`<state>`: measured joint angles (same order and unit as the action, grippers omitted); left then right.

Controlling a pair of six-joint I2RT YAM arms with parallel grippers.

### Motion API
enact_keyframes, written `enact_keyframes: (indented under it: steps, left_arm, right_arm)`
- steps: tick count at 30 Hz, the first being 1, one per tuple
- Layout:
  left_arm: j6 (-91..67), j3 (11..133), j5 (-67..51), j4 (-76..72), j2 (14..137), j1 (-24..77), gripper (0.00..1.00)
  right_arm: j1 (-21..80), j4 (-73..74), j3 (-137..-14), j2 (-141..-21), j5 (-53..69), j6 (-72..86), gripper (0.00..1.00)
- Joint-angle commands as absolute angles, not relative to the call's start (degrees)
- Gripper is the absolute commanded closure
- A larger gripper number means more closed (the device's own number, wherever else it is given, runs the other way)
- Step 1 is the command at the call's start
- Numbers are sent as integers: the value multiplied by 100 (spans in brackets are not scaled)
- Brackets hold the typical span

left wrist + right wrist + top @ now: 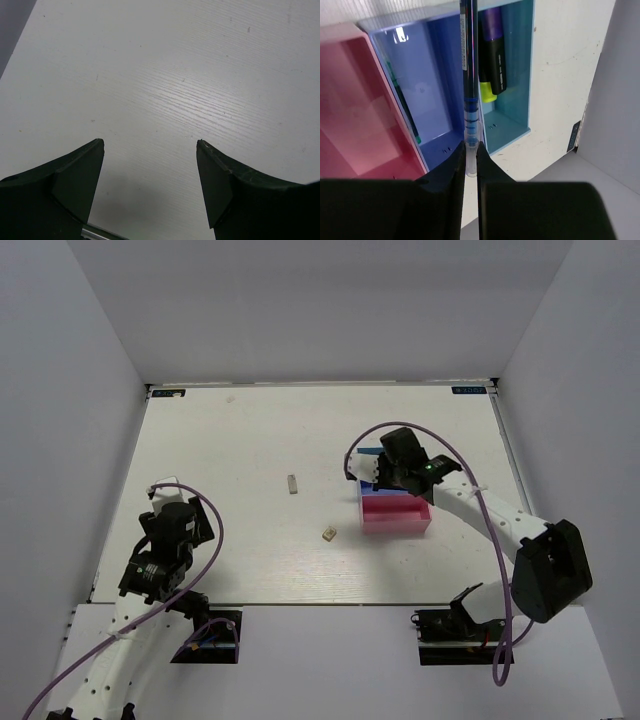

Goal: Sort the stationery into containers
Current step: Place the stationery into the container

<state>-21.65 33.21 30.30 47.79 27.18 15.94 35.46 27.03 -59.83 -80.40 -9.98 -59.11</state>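
Observation:
My right gripper (471,150) is shut on a thin blue pen (469,75) and holds it over the dark blue tray (427,100), along the wall it shares with the cyan tray (515,100). The cyan tray holds black markers with purple and yellow caps (492,60). A teal pen (402,107) lies in the dark blue tray. The pink tray (355,115) looks empty. From above the right gripper (392,472) covers the trays behind the pink one (396,513). A grey block (291,483) and a tan block (328,534) lie on the table. My left gripper (150,145) is open and empty.
The white table (230,440) is walled on the left, back and right. The left arm (165,540) sits near the table's front left. A label tag (575,135) lies by the right wall near the cyan tray.

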Motion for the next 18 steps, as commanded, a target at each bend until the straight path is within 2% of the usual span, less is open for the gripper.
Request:
enact_keyframes:
  steps: [1,18]
  left_arm:
    - [-2153,3296,2953,4729,2760,1573,15]
    - [-2136,3296,2804,4667,2927,1573,15]
  right_arm:
    - [3305,2715,-5933,-7822,-467,-6372,100]
    - [1934,3138,-5405,-7550,773,-7383,100]
